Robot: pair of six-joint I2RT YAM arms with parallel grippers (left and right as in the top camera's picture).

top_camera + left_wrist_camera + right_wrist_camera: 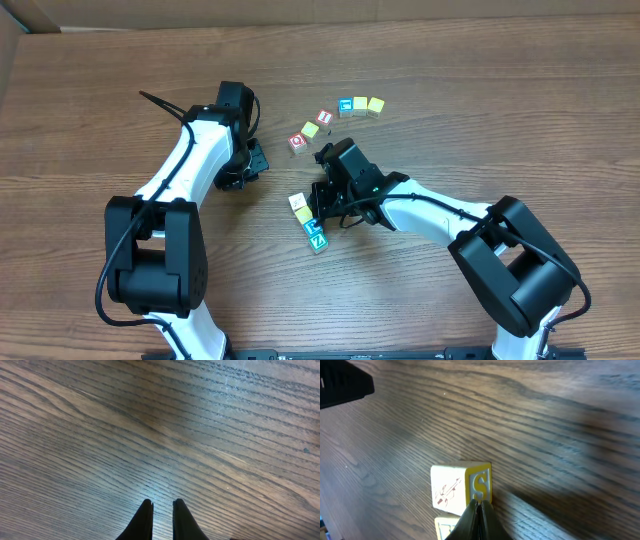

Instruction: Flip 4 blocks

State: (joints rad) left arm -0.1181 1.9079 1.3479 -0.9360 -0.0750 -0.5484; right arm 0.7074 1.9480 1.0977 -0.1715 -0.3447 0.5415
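Right pincer [479, 505]: pressed together, nothing pinched; its tip is at the lower edge of the S face.
S block: yellow and cream, sat flat on the surface [560, 435], with a second block [447, 528] just beside it.
Left pincer [162, 503]: almost pressed together, nothing held, over bare wood.
Row: a blue block [309, 225] and a green block [318, 241] are seen close by.
Feel: likely light, hard, smooth wood, easily pushed away.
Hold: best taken by two flat sides.

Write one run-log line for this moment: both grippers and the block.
left gripper: shut, over table | right gripper: shut, tips at yellow S block
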